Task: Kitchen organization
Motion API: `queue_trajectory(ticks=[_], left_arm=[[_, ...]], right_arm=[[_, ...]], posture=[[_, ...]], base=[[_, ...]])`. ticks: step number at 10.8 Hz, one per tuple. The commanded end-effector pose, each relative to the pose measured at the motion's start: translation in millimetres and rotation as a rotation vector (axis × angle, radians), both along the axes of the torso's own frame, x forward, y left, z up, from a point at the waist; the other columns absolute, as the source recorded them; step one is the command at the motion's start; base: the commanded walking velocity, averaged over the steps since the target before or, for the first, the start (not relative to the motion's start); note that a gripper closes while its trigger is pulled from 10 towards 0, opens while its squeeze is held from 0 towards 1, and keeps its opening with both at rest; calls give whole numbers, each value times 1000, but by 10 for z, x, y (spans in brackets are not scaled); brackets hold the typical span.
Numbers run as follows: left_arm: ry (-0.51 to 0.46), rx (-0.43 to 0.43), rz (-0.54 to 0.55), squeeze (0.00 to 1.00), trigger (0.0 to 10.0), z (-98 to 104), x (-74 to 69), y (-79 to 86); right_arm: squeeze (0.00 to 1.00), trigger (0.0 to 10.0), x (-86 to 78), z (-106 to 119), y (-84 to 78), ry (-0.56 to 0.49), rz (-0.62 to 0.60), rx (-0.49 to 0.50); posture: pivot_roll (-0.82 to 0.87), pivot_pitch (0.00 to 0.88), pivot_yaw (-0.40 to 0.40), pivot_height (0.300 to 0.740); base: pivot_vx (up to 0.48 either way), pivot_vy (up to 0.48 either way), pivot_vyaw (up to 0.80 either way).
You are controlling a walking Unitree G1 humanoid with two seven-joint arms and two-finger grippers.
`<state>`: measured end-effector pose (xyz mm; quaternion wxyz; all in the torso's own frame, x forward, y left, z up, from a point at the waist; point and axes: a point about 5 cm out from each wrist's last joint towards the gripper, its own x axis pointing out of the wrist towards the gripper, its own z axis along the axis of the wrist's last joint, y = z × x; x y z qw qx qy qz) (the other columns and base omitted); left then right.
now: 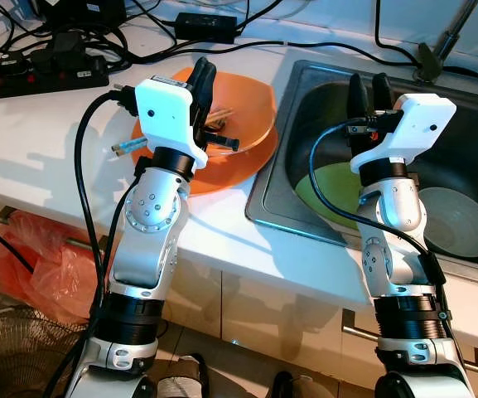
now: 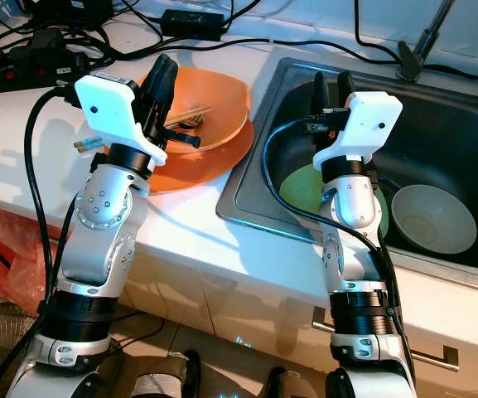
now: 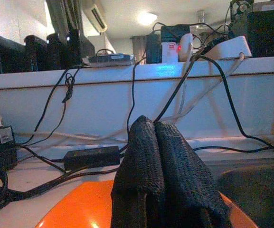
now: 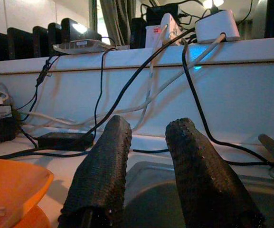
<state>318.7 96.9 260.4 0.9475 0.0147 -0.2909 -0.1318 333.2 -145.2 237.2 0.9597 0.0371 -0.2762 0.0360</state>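
On the white table (image 1: 48, 141), an orange bowl (image 1: 251, 108) is sitting in an orange plate (image 1: 222, 170) just beside the sink (image 1: 305, 83). The left gripper (image 1: 203, 75) is hovering over the bowl, its jaws pressed together and holding nothing. Brown sticks, perhaps chopsticks (image 2: 190, 114), are lying in the bowl, partly hidden by that arm. Over the sink, the right gripper (image 1: 369, 91) is hanging with its jaws parted and empty. Below it a green plate (image 2: 301, 186) is lying mostly hidden by the arm, beside a pale bowl (image 2: 433, 220). Black cables (image 1: 73, 41) are trailing along the table's back.
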Motion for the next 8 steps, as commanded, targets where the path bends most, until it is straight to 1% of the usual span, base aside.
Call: queue_trajectory(ticks=[1,2,8], left_arm=[[-32,-9,-1,0,10000,69,-28,-11],[-32,-10,-2,0,10000,69,-30,-11],[-38,-12,-9,0,10000,81,-35,-30]], right_arm=[[0,10000,-15,-6,-38,4,-11,4],[0,10000,-14,-8,-37,5,-11,5],[0,10000,-21,-20,-33,6,-12,8]], posture=[[196,169,-17,740],[197,170,-17,740],[193,162,-14,740]], base=[[0,0,0],[0,0,0],[-279,0,0]])
